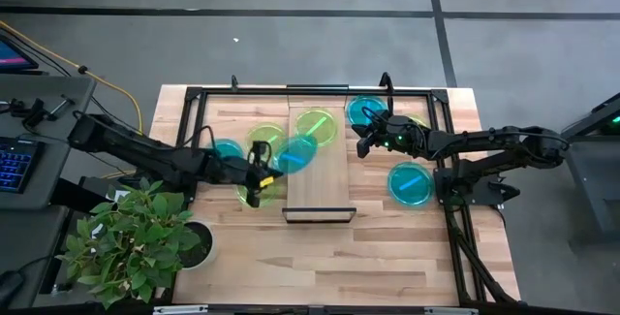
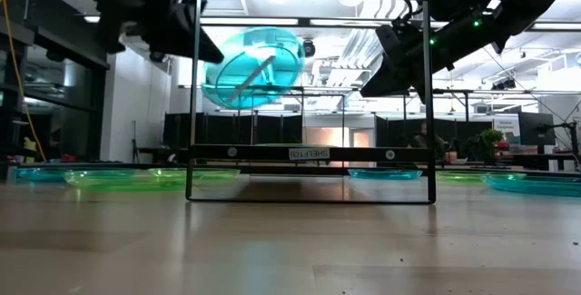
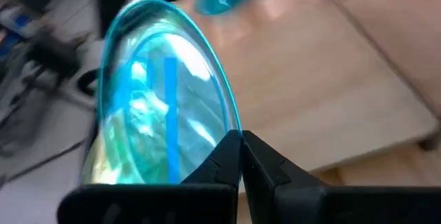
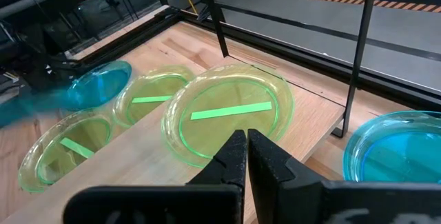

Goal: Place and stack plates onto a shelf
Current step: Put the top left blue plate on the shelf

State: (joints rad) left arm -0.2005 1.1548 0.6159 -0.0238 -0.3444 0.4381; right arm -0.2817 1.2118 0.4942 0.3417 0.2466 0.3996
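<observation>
Plates crowd the table in the high view: four cyan, three yellow-green, one yellow-green plate (image 1: 316, 125) lying on the shelf (image 1: 318, 165). The left gripper (image 1: 260, 172) is clamped on a cyan plate (image 1: 296, 153), tilted at the shelf's left edge. The low view alone shows that plate (image 2: 253, 67) raised well above the board. The left wrist view shows fingers (image 3: 227, 156) pinching its rim. The right gripper (image 4: 246, 149), fingers closed and empty, hovers by the shelf's right edge.

One small white label (image 2: 307, 153) sits on the dark front bar of the shelf (image 2: 309, 154) in the low view; its print appears mirrored and cannot be read. No other writing is legible.
</observation>
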